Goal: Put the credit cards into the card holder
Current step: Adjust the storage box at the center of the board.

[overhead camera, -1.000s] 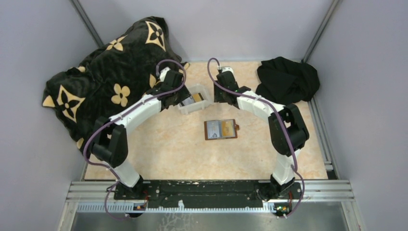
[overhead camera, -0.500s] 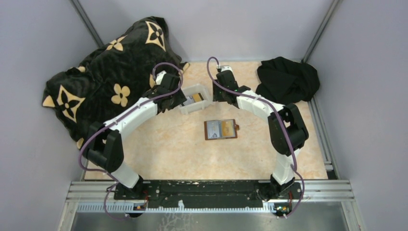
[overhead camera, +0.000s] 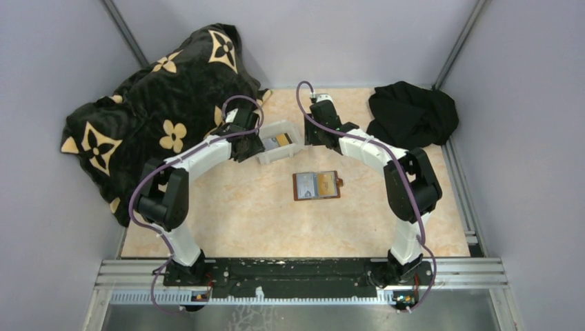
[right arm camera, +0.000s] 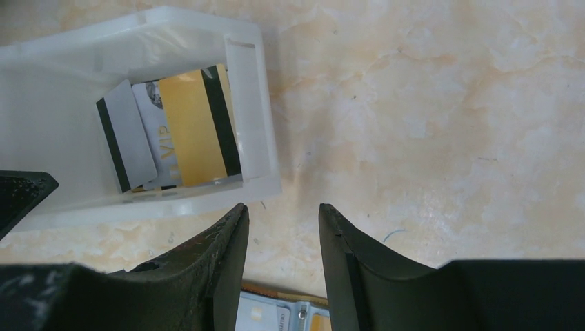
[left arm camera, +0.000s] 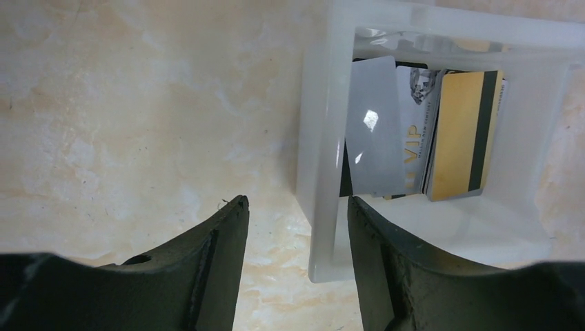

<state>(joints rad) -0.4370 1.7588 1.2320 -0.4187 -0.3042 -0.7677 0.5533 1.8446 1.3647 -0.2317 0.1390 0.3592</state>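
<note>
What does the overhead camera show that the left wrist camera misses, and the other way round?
Only overhead: the open card holder, the patterned blanket and the black cloth. Only left wrist: the lettering on the VIP card, and the left gripper seen close, jaws open. Both: the white tray with the credit cards inside.

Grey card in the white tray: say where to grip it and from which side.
Likely the long edge nearest the left claw, coming from above. The grey card lies topmost, skewed over the other cards; bare floor of the white tray lies beyond that edge, while its short end hugs the wall.
</note>
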